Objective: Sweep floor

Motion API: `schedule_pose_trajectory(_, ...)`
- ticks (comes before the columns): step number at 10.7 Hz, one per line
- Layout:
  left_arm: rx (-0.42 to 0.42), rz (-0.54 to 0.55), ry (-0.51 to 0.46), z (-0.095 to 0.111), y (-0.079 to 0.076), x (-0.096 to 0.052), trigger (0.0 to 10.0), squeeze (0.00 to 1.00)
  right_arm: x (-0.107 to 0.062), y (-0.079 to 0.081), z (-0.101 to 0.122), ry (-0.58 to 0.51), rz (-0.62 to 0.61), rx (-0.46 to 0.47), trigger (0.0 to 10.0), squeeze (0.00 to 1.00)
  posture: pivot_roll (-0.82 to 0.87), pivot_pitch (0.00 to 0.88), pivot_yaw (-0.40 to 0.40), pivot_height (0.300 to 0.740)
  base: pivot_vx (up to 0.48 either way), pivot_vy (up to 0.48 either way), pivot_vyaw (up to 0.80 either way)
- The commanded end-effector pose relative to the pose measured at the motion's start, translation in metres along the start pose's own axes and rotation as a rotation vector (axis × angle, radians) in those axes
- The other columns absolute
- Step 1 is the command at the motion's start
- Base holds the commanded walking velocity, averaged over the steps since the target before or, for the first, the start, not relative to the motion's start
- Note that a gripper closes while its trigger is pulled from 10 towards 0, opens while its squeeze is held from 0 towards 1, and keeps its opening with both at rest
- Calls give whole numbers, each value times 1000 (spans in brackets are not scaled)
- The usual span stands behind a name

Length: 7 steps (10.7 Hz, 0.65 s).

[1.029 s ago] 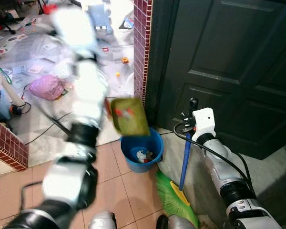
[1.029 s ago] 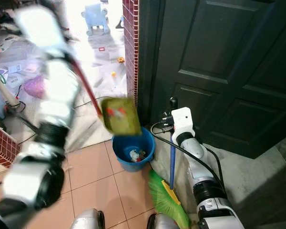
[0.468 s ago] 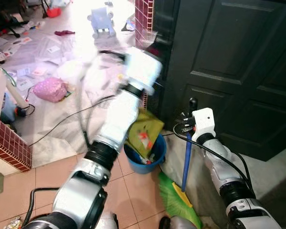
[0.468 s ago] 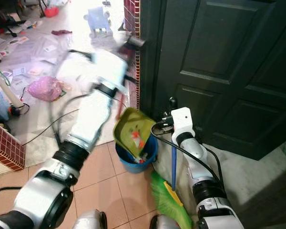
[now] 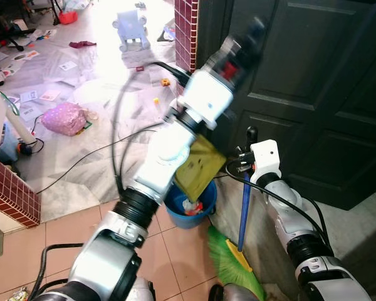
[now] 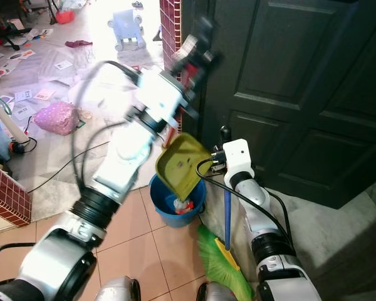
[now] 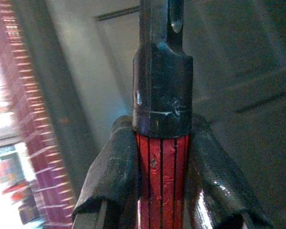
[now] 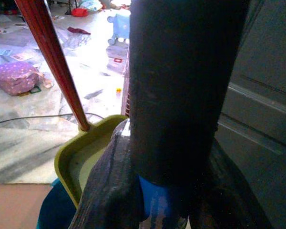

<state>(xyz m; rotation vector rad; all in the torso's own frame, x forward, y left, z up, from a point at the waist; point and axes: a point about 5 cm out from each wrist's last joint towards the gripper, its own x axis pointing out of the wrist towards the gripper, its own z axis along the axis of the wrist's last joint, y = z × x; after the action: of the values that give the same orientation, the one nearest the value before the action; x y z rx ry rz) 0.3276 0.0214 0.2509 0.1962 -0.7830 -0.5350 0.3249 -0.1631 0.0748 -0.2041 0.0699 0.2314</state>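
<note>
A yellow-green dustpan (image 5: 200, 166) hangs steeply tilted over a blue bucket (image 5: 175, 214), mouth down. My left gripper (image 5: 239, 51), raised high by the door, is shut on the pan's red handle (image 7: 161, 167). Bits of trash (image 5: 192, 205) lie in the bucket. To the right stands a broom with a blue handle (image 5: 244, 200) and green bristles (image 5: 229, 266) on the floor. My right gripper (image 8: 169, 200) is shut on the broom's dark upper grip, just below its black knob (image 5: 252, 133).
A dark panelled door (image 5: 313, 94) stands right behind the bucket, with a red brick pillar (image 5: 185, 31) at its left. Cables, papers, a pink bag (image 5: 64, 117) and a blue toy (image 5: 130, 28) litter the far floor. A low brick wall (image 5: 9, 194) is at left.
My left arm swung the dustpan from the left over the bucket and tipped it steeper, its handle rising toward the door. The red bits have left the pan. The broom stayed put.
</note>
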Motion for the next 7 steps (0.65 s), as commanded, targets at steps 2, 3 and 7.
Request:
schedule_pose_trajectory(2,138,253,-128,38,61,22,10000,0,0,-3,-2,12,-2,-31,10000,0,-93,0,12,740,0,0,0)
schedule_pose_trajectory(3,181,331,-102,38,76,20,10000,0,0,-3,-3,14,-3,-32,10000,0,-89,0,9,740,0,0,0)
schedule_pose_trajectory(7,277,567,103,12,124,-29,10000,0,0,0,-4,13,9,-27,10000,0,-65,0,-4,740,0,74,0)
